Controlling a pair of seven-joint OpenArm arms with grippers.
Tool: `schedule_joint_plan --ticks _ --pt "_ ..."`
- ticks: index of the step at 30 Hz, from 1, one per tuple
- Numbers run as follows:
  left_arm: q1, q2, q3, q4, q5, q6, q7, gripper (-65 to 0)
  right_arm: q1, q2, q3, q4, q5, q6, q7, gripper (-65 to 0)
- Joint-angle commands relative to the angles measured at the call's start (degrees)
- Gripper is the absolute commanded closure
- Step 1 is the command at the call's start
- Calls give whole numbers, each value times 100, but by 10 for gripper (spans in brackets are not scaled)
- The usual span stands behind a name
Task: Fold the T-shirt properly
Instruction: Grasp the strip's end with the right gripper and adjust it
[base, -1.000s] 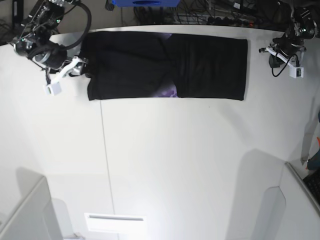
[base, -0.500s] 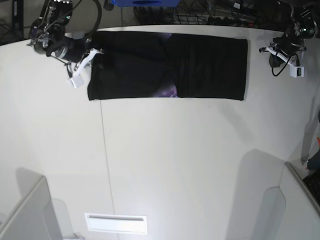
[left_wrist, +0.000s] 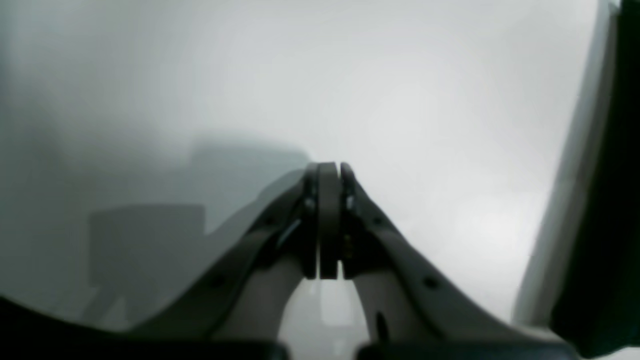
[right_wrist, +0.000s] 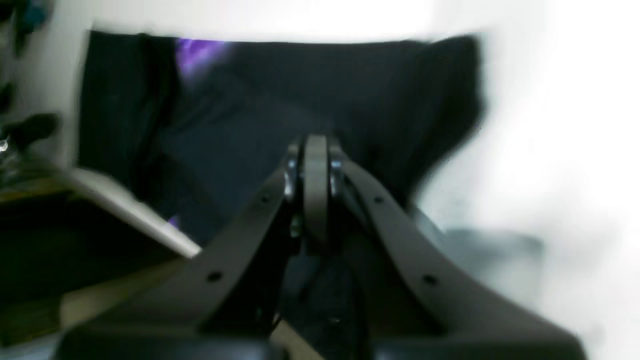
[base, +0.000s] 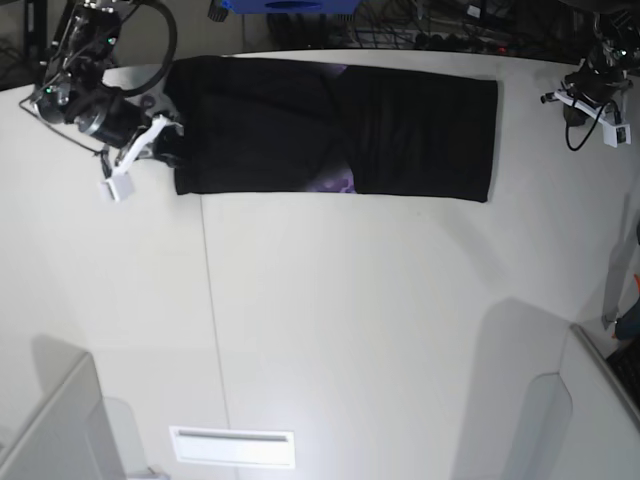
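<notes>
The black T-shirt (base: 335, 127) lay as a long band across the far side of the white bench (base: 350, 330), its near end just beside my empty, clenched right claw (base: 165, 140), my clenched left claw (base: 580, 100) farther off.

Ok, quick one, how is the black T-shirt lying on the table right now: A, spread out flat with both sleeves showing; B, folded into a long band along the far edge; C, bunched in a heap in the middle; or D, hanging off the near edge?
B: in the base view the T-shirt is a long rectangular band along the far edge of the table.
</notes>
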Motion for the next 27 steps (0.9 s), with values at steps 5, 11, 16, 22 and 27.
schedule_joint_plan --ticks 5,11,16,22,27 --pt "120 -74 -76 40 -54 -633 -102 0 114 123 18 288 -109 -318 -400 -284" --pt "120 -74 -76 31 -45 -650 -102 0 79 150 -52 279 -39 -336 -444 -441" --pt "120 -74 -41 31 -36 -650 -102 0 114 106 -404 85 -1006 -327 -409 -440" --pt "120 41 -14 22 -27 -650 -102 0 176 141 -448 -767 -1146 -318 -31 -440" --pt "94 120 267 -48 -27 -633 -102 0 158 115 -826 -820 -1146 51 -75 -434"
